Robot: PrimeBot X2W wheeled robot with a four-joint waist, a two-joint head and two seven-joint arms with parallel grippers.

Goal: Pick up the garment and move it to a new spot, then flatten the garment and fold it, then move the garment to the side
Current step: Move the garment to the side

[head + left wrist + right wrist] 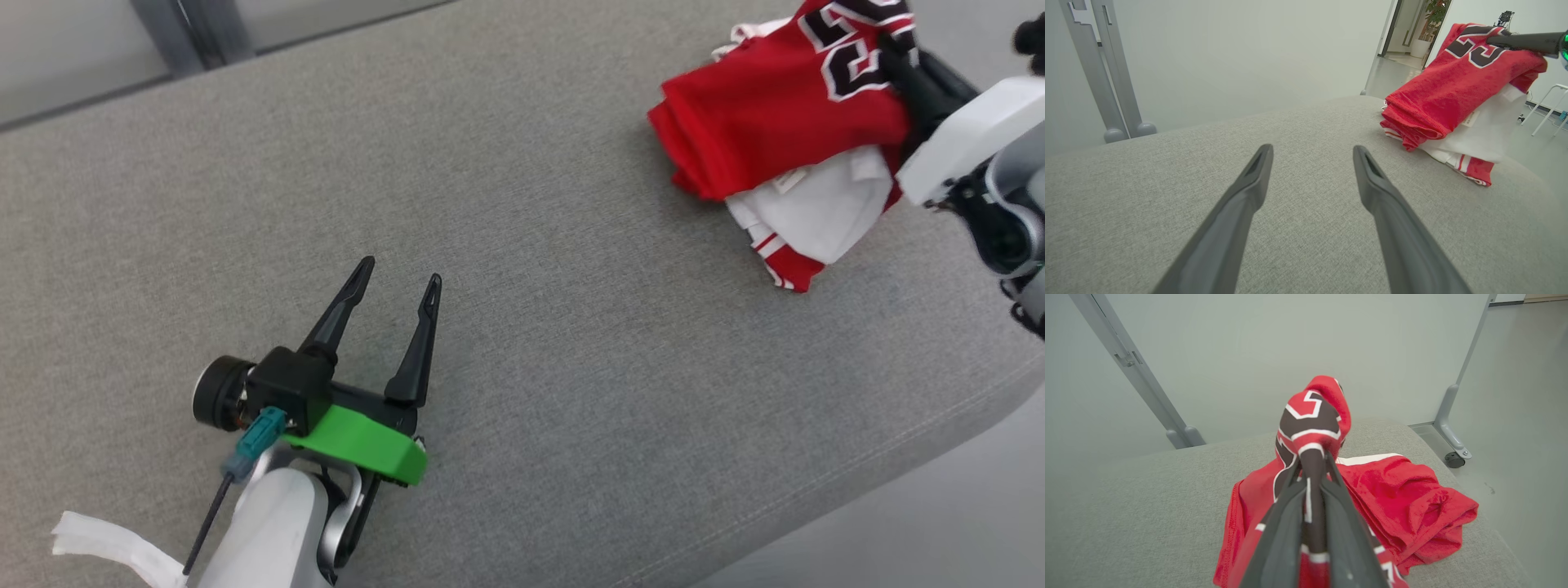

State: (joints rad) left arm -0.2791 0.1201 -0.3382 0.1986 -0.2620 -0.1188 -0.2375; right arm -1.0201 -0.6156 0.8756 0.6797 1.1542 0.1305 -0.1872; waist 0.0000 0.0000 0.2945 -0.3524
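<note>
Jaws of the right gripper (1312,457): pressed together, pinching a ridge of the garment (775,106) across its black-and-white numeral.
Jaws of the left gripper (402,271): spread wide with nothing between them, tips pointing over bare fabric.
Garment at the grip: a peak of red cloth is drawn up around the right fingertips. The rest hangs down from it.
Garment below: red layers folded over a white lining and a red-and-white trimmed hem, lying on the grey cushion (490,204).
Garment's place: far right end of the cushion, close to its rounded edge and well apart from the left gripper.
Surroundings: a broad stretch of cushion lies bare between the two grippers. A white strip (114,547) sits beside the left forearm.
Step in hand: most likely the last one, moving the garment to the side, since the cloth looks folded rather than spread out. This is a judgement only.
Next move calls for: opening the right gripper to let the garment go at the right side, away from the open middle.
After that: the left gripper would stay empty, with no more spreading of the cloth to do.
Risk: a one-point pinch may let the layers slide apart or drag.
</note>
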